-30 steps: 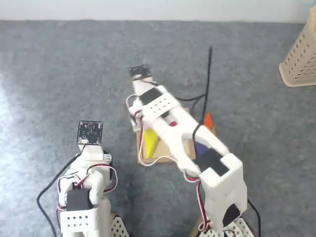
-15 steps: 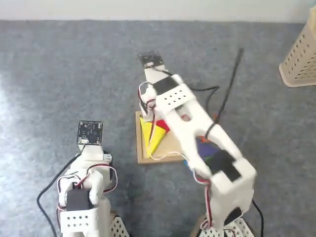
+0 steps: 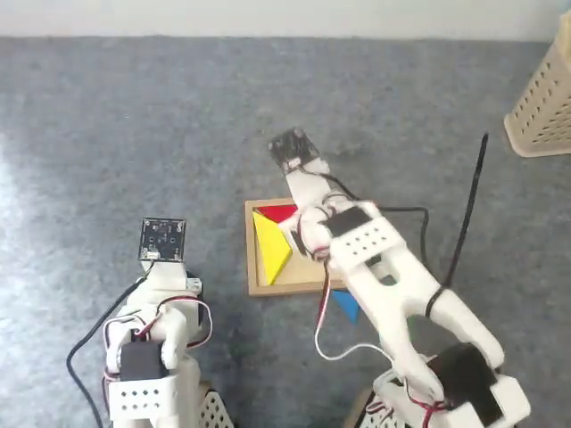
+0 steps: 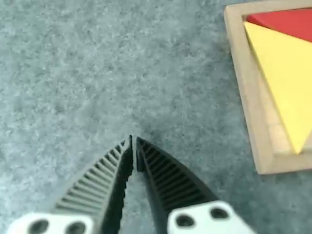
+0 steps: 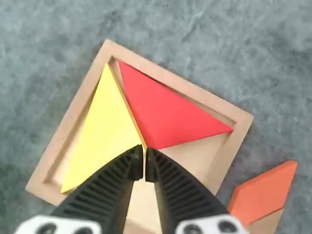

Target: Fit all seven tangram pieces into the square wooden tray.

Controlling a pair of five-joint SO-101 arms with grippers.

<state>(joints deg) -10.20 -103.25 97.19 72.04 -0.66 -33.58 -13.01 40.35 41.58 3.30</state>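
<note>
The square wooden tray point(image 3: 252, 250) lies mid-table on grey carpet, holding a large yellow triangle point(image 3: 268, 245) and a large red triangle point(image 3: 280, 213). In the right wrist view the tray point(image 5: 238, 122) shows the yellow triangle point(image 5: 102, 131) and red triangle point(image 5: 168, 114) meeting at the centre, with my right gripper point(image 5: 145, 152) shut and empty just above that point. An orange piece point(image 5: 263, 191) lies outside the tray's corner. A blue piece point(image 3: 347, 304) peeks from under the right arm. My left gripper point(image 4: 133, 142) is shut over bare carpet beside the tray point(image 4: 248, 97).
A beige perforated basket point(image 3: 544, 98) stands at the far right edge. The right arm's black cable point(image 3: 464, 223) arcs over the carpet right of the tray. Open carpet lies to the left and behind.
The right arm has swung rightward and pulled back, uncovering the tray with the yellow and red triangles. The left arm has not moved.
</note>
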